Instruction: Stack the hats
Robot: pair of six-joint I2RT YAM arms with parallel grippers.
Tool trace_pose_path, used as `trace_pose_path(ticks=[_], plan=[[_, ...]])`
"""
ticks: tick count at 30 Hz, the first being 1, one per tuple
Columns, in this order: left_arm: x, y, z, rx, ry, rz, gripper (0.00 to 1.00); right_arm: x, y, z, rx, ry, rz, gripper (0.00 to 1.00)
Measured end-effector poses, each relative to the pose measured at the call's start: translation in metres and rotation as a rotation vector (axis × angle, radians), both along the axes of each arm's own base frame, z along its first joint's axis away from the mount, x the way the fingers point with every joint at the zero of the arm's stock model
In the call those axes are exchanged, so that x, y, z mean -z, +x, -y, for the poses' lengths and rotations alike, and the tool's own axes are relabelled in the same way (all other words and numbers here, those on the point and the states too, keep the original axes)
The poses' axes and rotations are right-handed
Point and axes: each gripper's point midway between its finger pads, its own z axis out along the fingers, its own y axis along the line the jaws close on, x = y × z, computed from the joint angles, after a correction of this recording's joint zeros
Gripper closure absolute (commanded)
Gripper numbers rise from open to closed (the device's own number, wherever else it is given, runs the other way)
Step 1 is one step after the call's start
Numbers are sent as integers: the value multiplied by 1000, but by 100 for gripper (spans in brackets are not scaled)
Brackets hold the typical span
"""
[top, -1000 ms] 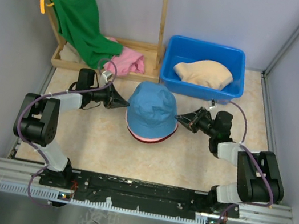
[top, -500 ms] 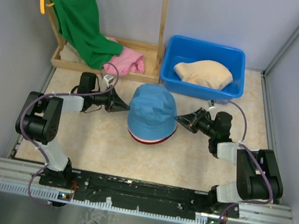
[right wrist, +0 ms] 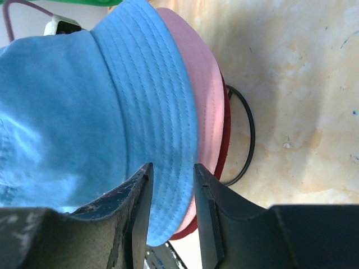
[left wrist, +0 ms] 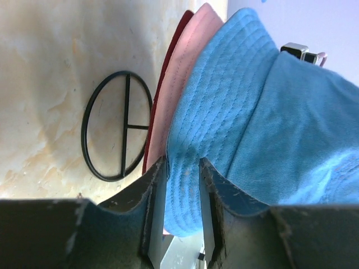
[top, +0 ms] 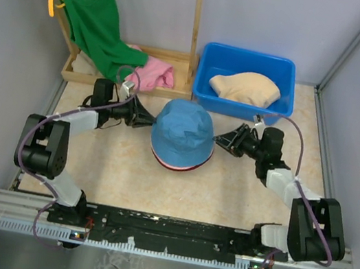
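The top view looks steeply down on the blue hat from its near side. Both wrist views sit close at its brim, on opposite sides; all share it.

A green sleeveless shirt hangs from a yellow hanger on a wooden rack at the far left. Its hem drapes onto the rack's base, touching a bright pink cloth. Just right of the rack stands 1 blue plastic bin. A black ring (with 2 bars inside) rests on the beige table.
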Motion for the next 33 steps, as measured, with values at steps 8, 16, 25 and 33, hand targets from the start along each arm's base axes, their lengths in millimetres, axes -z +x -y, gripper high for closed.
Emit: trace_pose_path(ticks=[8, 16, 25, 33], plan=[[-23, 17, -7, -48, 20, 48, 59, -36, 27, 19, 38, -118, 64, 47], [-8, 19, -16, -105, 72, -18, 56, -108, 92, 52, 136, -276, 195, 2], [18, 21, -37, -219, 182, -126, 53, -111, 199, 87, 251, -537, 117, 1], [3, 40, -50, -271, 217, -90, 54, -19, 260, 119, 254, -776, -139, 1]])
